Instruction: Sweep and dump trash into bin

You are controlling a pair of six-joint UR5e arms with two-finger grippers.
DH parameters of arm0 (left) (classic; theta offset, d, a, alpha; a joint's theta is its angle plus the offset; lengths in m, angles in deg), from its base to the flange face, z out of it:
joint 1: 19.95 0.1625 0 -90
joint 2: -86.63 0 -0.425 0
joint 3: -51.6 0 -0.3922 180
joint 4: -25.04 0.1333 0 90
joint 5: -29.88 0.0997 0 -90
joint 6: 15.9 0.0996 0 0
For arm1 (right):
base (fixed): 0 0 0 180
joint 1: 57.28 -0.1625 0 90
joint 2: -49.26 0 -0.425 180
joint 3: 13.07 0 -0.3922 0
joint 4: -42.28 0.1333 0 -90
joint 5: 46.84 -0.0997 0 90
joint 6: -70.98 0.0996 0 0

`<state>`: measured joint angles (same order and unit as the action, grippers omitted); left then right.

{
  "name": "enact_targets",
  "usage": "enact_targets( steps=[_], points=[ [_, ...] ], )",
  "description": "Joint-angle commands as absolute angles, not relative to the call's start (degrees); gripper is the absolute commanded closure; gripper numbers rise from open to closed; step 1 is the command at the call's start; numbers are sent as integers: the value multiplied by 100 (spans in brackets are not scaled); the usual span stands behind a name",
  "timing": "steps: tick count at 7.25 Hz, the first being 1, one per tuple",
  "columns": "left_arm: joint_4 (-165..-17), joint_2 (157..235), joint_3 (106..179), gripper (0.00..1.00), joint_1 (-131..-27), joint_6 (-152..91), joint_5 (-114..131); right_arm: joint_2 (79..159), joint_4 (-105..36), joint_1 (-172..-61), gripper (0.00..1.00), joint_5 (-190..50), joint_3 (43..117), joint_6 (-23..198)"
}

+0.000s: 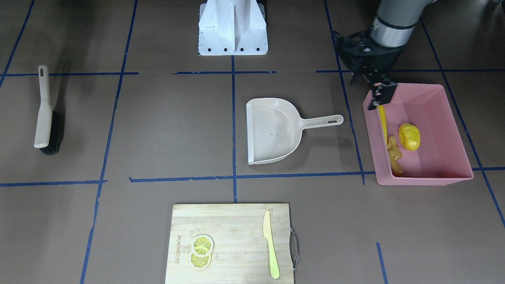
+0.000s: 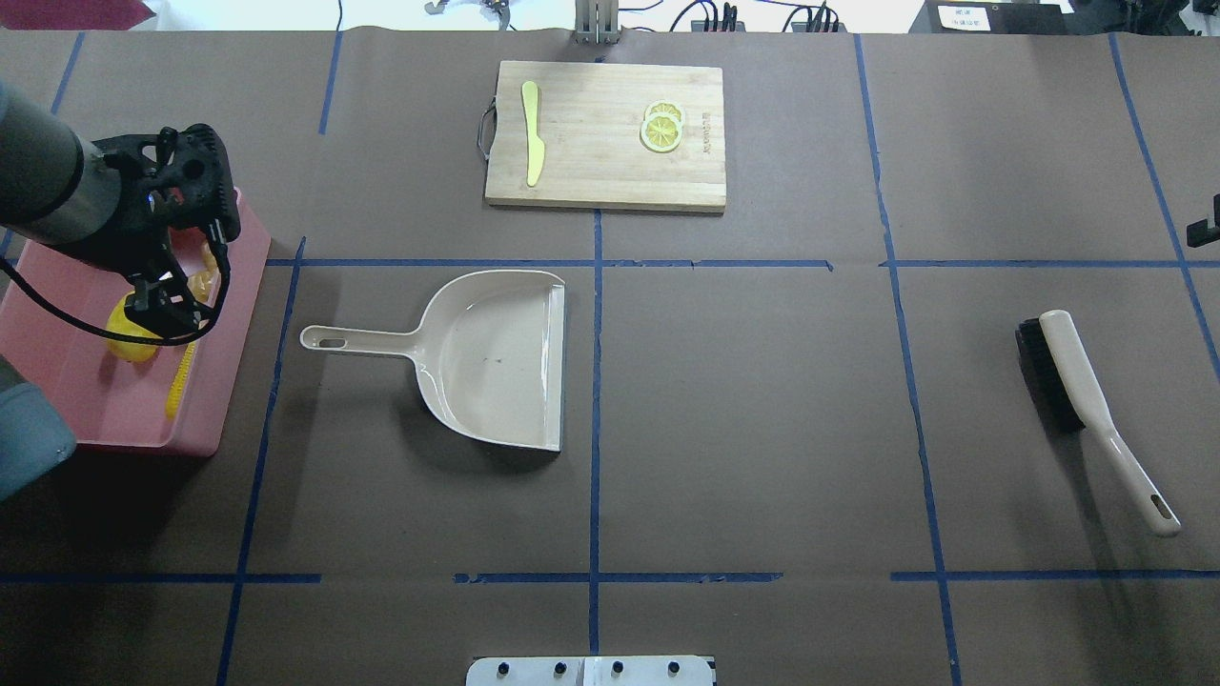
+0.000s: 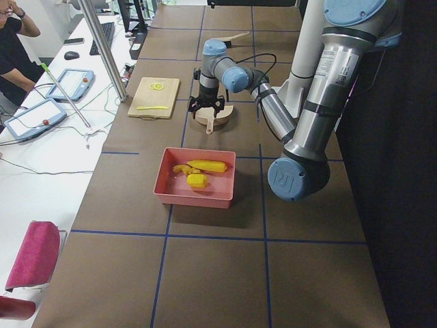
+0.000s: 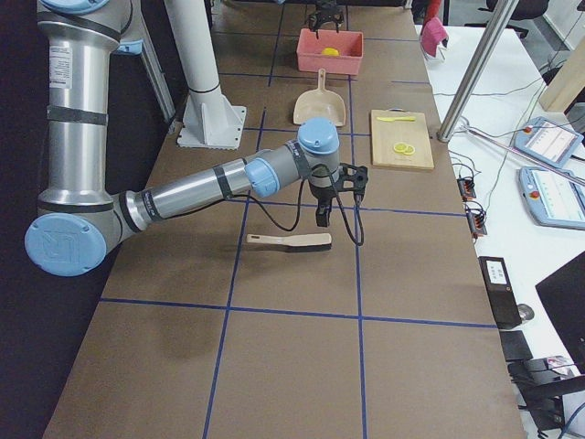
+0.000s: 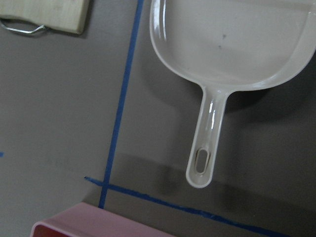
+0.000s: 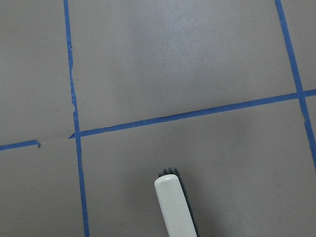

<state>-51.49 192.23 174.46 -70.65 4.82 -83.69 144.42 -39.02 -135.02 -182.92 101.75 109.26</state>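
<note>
From overhead: all 3 trash pcs lay inside the pink bin (image 2: 91,414), at 9 o'clock from the dustpan (image 2: 491,362), by the desk's (image 2: 762,429) left edge. The corn cob (image 2: 179,381) ran along the bin wall nearest the dustpan. The ginger root (image 2: 202,276) sat at its 12 o'clock and the potato (image 2: 129,341) toward the bin's middle. L claw (image 2: 170,310) hung above the end of the dustpan's handle, fingers apart, gripping nothing. The dustpan lay flat, handle pointing to 9 o'clock, apart from the bin. The brush (image 2: 1077,381) lay at 3 o'clock, well apart. R claw (image 4: 322,218) hovered over it, open. A cutting board (image 2: 610,162) w/ lemon slices (image 2: 661,127) & knife (image 2: 532,133) sat at 12 o'clock.
</note>
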Motion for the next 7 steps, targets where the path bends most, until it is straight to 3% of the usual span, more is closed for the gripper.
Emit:
enact_targets(
  steps=[1, 4, 7],
  points=[
    [-4966, 18791, 17334, 0, -7172, 300, -8508, 14453, -4233, -13716, 0, -18281, 10075, 10154],
    [-4922, 18744, 16693, 0, -8134, -997, -8499, 14383, -5446, -14357, 0, -18281, 10057, 7974],
    [-4975, 18666, 15665, 0, -9057, -1863, -8578, 14479, -5546, -14586, 0, -18412, 9603, 7301]
  ],
)
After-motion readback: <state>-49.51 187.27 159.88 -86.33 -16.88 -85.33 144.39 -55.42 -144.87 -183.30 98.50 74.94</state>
